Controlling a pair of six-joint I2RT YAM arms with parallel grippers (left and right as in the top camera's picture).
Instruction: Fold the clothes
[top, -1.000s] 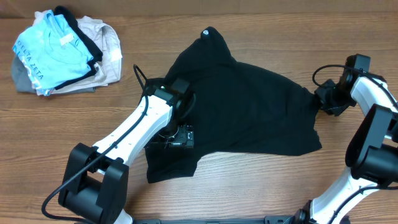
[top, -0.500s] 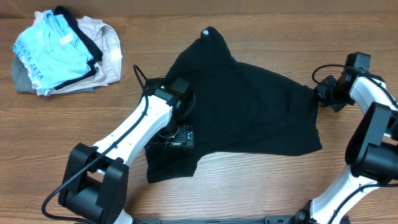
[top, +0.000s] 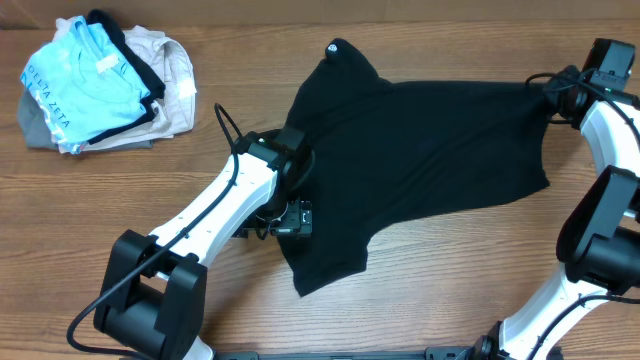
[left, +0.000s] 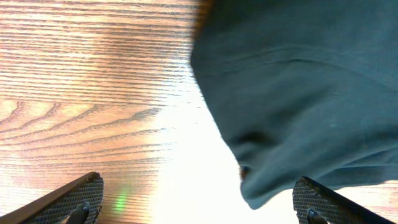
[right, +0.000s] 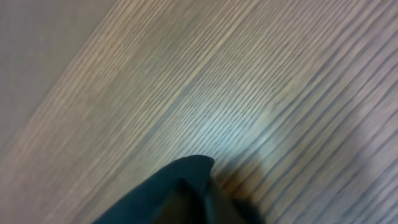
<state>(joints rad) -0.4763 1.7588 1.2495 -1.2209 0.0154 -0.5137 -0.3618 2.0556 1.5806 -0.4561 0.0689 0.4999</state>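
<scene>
Pinches the black T-shirt at 2 o'clock in the right tool, holds the left tool spread wide at 8 o'clock, leaves every fold seemingly undone.

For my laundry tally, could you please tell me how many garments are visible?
5: black shirt spread in the middle; blue shirt, black garment, beige garment and grey garment heaped at far left. More may be hidden underneath.

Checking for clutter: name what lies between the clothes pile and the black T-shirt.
Overhead: bare wooden table, crossed only by the left arm's black cable loop.
</scene>
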